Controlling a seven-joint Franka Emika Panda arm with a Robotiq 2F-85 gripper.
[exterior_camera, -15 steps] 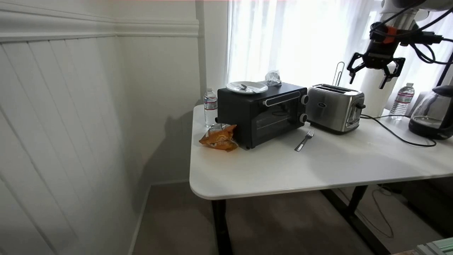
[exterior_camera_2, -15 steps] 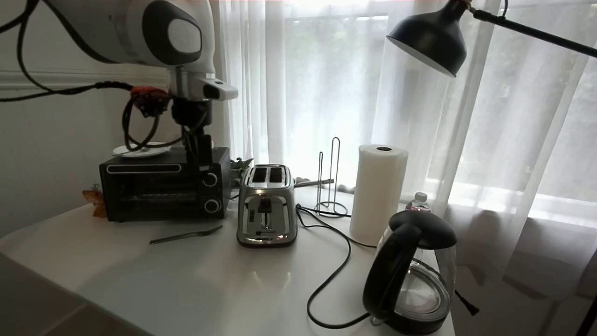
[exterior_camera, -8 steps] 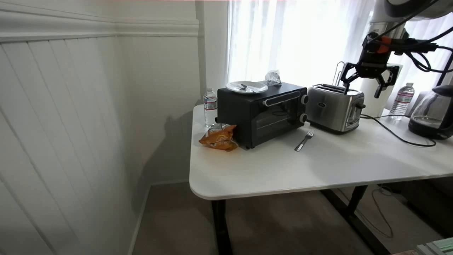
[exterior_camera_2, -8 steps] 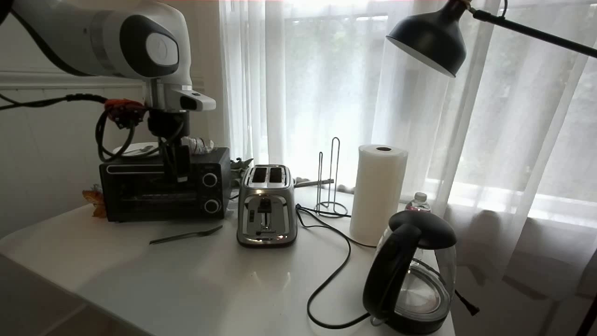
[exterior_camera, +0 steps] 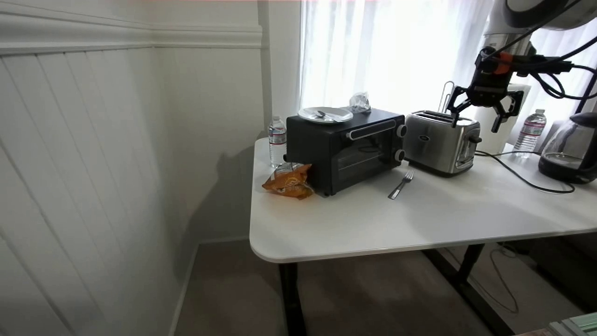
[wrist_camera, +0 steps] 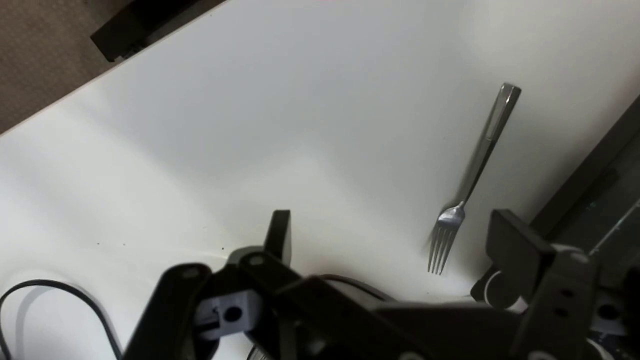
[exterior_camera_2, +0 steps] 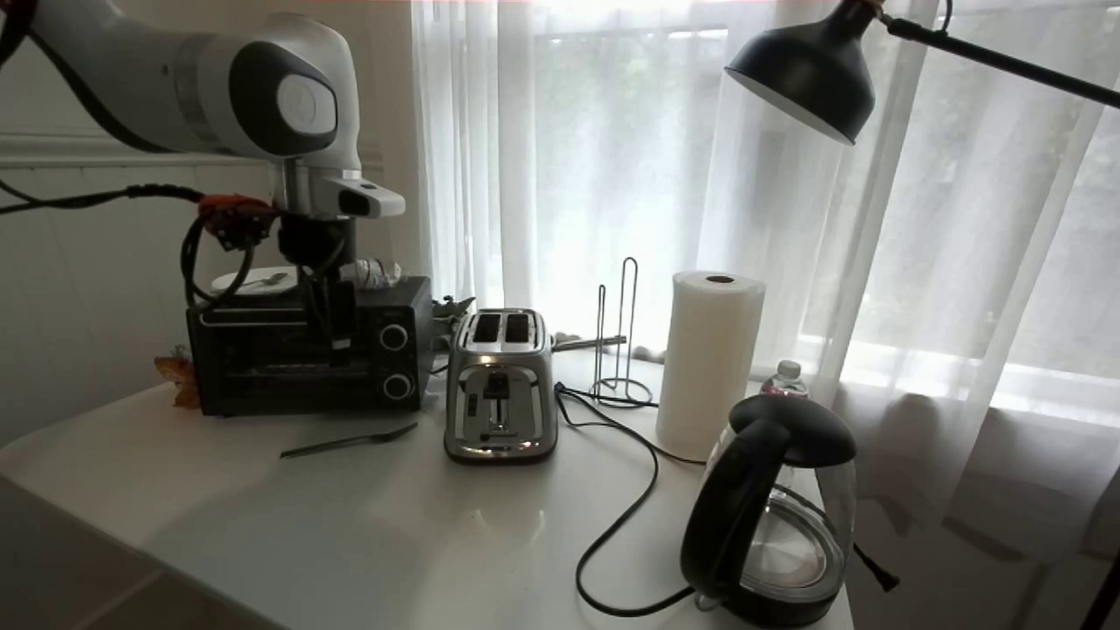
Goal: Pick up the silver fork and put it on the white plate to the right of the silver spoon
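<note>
The silver fork [exterior_camera: 401,185] lies flat on the table in front of the oven and toaster; it also shows in an exterior view [exterior_camera_2: 350,443] and the wrist view [wrist_camera: 481,155]. The white plate [exterior_camera: 310,115] sits on top of the black toaster oven, with a silver spoon [exterior_camera: 325,115] on it; the plate also shows in an exterior view [exterior_camera_2: 229,283]. My gripper [exterior_camera: 475,125] is open and empty, well above the table. In the wrist view, the fork's tines lie between the gripper's [wrist_camera: 392,227] fingers in the picture, nearer the right finger, far below them.
The black toaster oven [exterior_camera: 364,154] and silver toaster [exterior_camera: 433,142] stand behind the fork. An orange bag [exterior_camera: 289,183] lies beside the oven. A kettle [exterior_camera_2: 726,525], a cable [exterior_camera_2: 643,499] and a paper-towel roll [exterior_camera_2: 710,367] stand past the toaster. A lamp [exterior_camera_2: 805,74] hangs above.
My gripper has moved lower and to the left in both exterior views, mostly in the first half second, then only slightly. It stays open. The fork, plate and spoon have not moved.
</note>
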